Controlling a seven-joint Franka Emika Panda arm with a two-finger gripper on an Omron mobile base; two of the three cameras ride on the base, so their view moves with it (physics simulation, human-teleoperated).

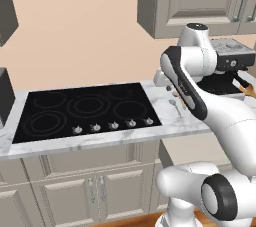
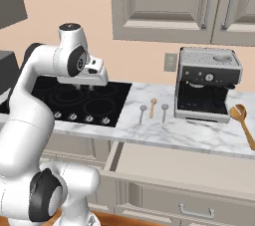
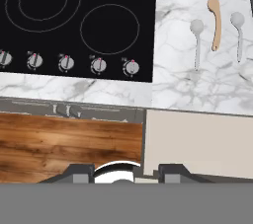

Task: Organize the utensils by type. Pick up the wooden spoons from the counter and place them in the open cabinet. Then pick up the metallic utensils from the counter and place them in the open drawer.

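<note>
Tool (image 3: 126, 174): hangs over the front edge of the surface, looking down; nothing sits between its tips; whether the fingers stand apart or together cannot be told.
Surface (image 2: 199, 133): white marble, carrying a black cooktop (image 2: 84, 99) and a coffee machine (image 2: 206, 83).
Small wooden spoon (image 3: 214, 23): lies flat between two metal spoons.
Metal spoons (image 3: 196, 40) (image 3: 238, 33): flat, just beside it, apart.
Large wooden spoon (image 2: 242, 123): right of the coffee machine.
Open drawer (image 2: 184, 168): pulled out below the spoons.
</note>
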